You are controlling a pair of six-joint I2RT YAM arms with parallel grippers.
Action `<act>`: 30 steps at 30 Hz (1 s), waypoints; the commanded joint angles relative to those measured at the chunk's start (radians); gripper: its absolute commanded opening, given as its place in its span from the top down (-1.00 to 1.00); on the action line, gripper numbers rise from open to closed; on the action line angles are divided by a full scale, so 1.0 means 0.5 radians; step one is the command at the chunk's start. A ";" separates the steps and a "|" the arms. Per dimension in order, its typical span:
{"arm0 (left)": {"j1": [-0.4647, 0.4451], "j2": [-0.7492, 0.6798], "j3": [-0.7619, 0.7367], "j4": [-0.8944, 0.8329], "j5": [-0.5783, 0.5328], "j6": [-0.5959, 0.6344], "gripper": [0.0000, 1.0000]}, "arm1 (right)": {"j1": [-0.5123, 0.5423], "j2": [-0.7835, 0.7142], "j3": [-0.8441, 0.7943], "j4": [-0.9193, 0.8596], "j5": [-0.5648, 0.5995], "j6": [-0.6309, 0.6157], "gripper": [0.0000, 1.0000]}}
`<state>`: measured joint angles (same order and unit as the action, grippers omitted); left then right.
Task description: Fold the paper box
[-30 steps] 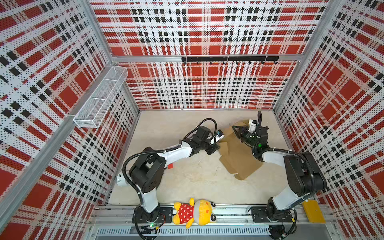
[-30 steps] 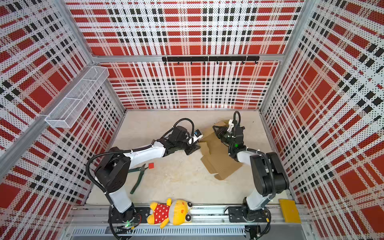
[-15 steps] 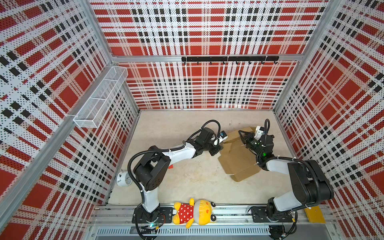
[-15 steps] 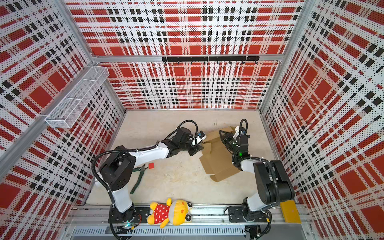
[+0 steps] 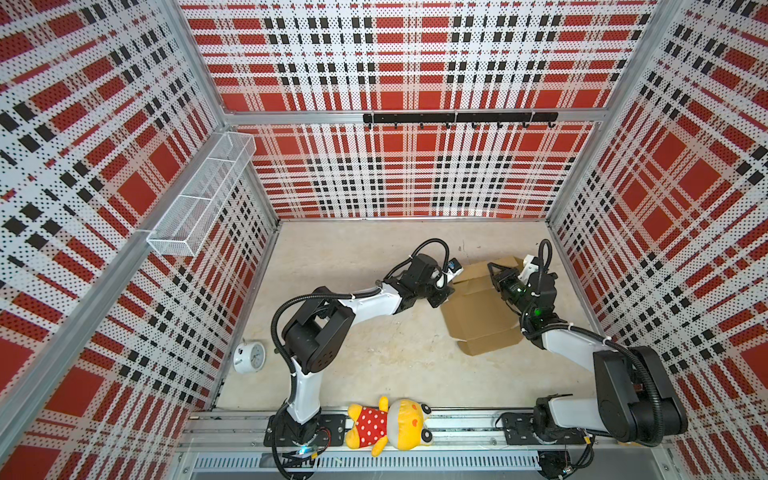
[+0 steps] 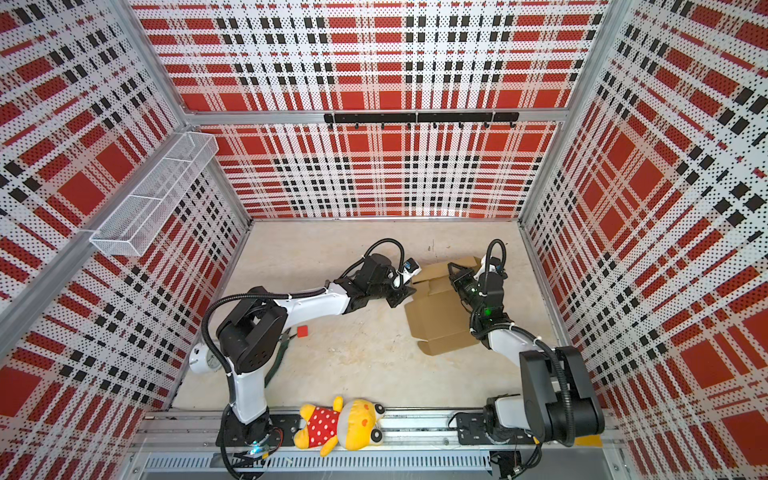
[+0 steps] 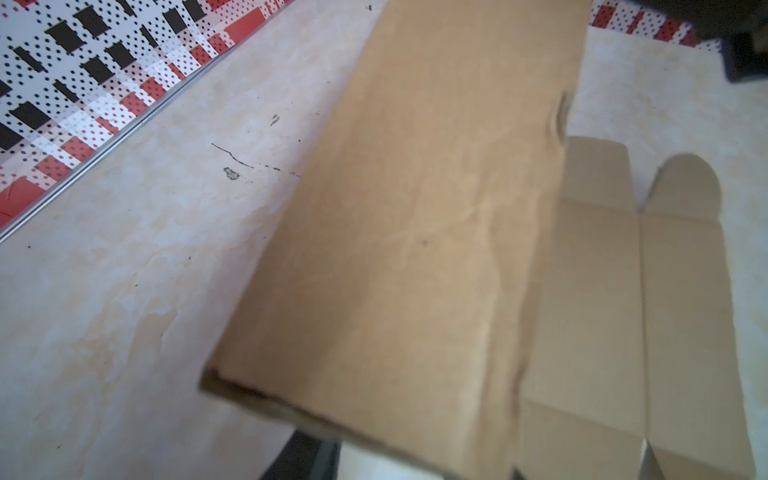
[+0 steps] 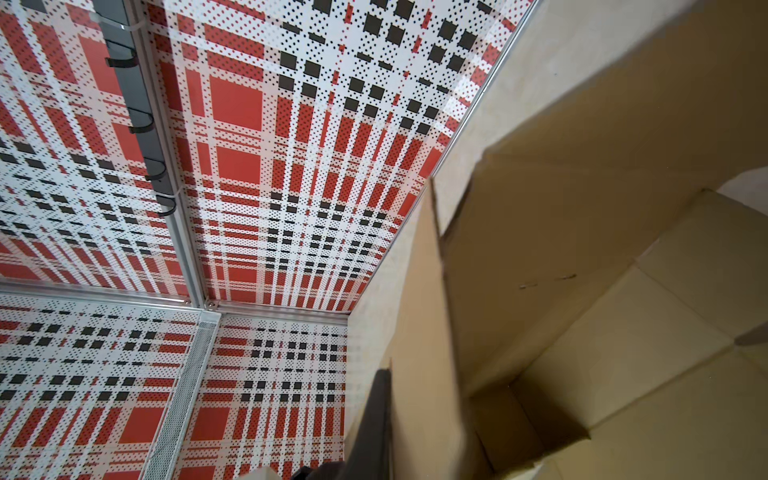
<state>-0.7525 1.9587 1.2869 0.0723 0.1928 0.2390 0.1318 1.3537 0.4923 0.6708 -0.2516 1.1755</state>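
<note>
The paper box [image 5: 478, 320] [image 6: 440, 320] is brown cardboard on the floor at the right, its near panel flat and its far flaps raised. My left gripper [image 5: 448, 293] [image 6: 405, 293] is at its left edge. In the left wrist view a raised panel [image 7: 415, 249] covers the jaws and only one dark finger [image 7: 305, 453] shows under its edge. My right gripper [image 5: 496, 272] [image 6: 454, 274] is at the far right flap. In the right wrist view that gripper [image 8: 395, 374] is shut on an upright cardboard flap [image 8: 419, 332], one finger [image 8: 378, 415] flat against it.
A white alarm clock [image 5: 248, 356] stands by the left wall. A red cube [image 6: 303, 331] and green pliers [image 6: 276, 357] lie under the left arm. A yellow plush toy [image 5: 388, 424] lies on the front rail. A wire basket [image 5: 199, 199] hangs on the left wall.
The cardboard has gone from a spread, stepped sheet to a more compact shape with its far flaps raised. Both grippers have shifted slightly right with it, and the right arm has swung outward.
</note>
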 commanded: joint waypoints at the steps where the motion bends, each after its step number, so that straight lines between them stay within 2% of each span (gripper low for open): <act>1: 0.011 0.049 0.115 0.181 -0.089 -0.122 0.21 | 0.016 0.012 -0.019 -0.218 -0.041 -0.081 0.86; 5: 0.019 0.083 0.154 0.191 -0.025 -0.183 0.22 | 0.016 0.041 -0.016 -0.240 -0.015 -0.100 0.85; 11: 0.020 0.123 0.183 0.205 -0.042 -0.244 0.25 | 0.013 0.121 -0.005 -0.175 -0.036 -0.071 0.85; 17: 0.022 0.142 0.217 0.193 -0.084 -0.257 0.44 | 0.013 0.114 -0.040 -0.151 -0.026 -0.050 0.82; 22: 0.031 0.178 0.248 0.187 -0.083 -0.277 0.50 | 0.011 0.074 -0.037 -0.180 -0.027 -0.085 0.68; 26: 0.041 0.179 0.256 0.178 -0.077 -0.273 0.55 | 0.029 0.045 -0.023 -0.181 -0.072 -0.093 0.42; 30: 0.054 0.185 0.260 0.169 -0.094 -0.270 0.59 | 0.079 0.010 -0.035 -0.188 -0.077 -0.098 0.30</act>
<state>-0.7288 2.0377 1.3827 0.1150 0.1406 0.1188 0.1490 1.3853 0.4950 0.5987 -0.2626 1.1404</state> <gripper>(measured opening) 0.210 0.345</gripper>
